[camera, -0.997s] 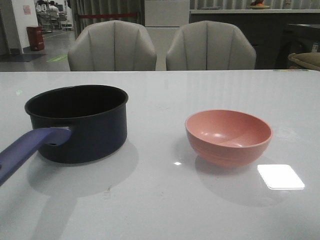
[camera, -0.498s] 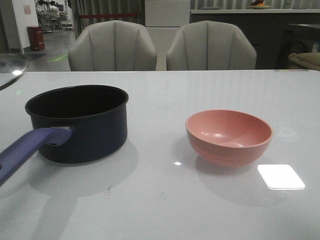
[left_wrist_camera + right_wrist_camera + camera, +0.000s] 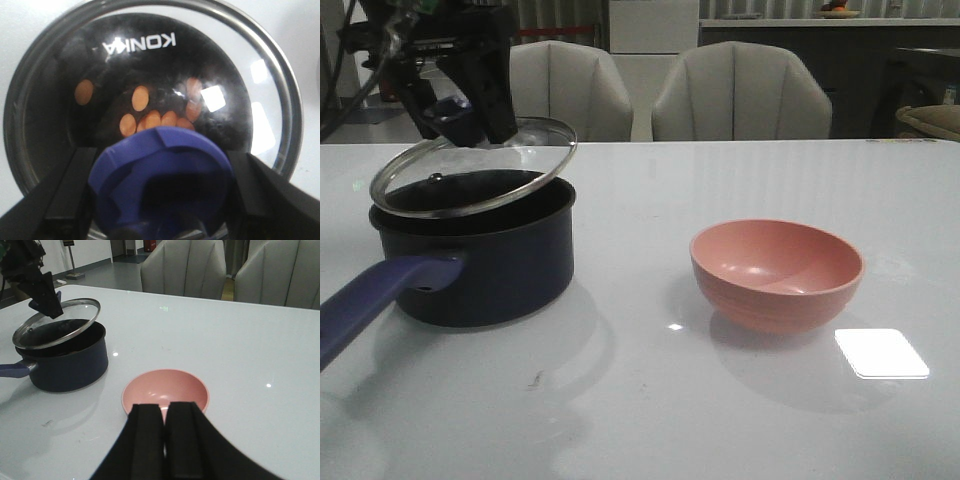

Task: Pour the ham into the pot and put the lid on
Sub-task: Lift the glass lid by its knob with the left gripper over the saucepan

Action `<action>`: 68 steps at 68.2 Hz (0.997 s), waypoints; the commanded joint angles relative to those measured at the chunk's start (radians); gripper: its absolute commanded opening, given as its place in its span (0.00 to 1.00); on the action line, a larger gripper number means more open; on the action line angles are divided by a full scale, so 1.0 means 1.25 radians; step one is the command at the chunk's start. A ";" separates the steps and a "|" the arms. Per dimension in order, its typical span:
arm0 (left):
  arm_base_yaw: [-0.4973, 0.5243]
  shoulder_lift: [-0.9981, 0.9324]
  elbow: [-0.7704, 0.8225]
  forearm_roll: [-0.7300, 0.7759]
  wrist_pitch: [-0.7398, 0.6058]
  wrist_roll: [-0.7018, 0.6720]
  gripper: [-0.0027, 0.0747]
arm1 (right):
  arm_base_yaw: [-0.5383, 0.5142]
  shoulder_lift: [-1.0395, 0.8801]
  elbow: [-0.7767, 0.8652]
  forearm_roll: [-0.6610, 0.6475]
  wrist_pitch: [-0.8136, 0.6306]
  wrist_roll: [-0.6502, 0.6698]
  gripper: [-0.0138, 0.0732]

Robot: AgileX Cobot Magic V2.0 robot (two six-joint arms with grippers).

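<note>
So the left pincer [image 3: 460, 115] is clamped on the flared dark-blue knob of the lid [image 3: 480, 165], one black finger on each side of it in the left wrist view. That lid is round glass with a shiny metal rim, tilted, far edge up, hovering right over the pot [image 3: 485, 260]; whether the low edge touches the pot's rim I can't tell. The pot is a dark navy round saucepan, matte-looking, with a long purple-blue straight handle poking toward the camera side. Through the glass you can see the ham [image 3: 150, 112] as several small orange oval pieces on the dark pot bottom, partly hidden behind the knob. Right pincer [image 3: 166, 440] has its two black fingers close together, hanging above the near side of the salmon-pink bowl [image 3: 777, 272], which is smooth, round, well apart from the pot on the glossy white surface [image 3: 650, 400]. Two pale upholstered chairs [image 3: 740, 90] sit behind
</note>
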 commanded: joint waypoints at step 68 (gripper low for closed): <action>-0.006 0.064 -0.091 0.040 0.036 -0.001 0.77 | -0.001 0.009 -0.023 0.002 -0.065 -0.009 0.34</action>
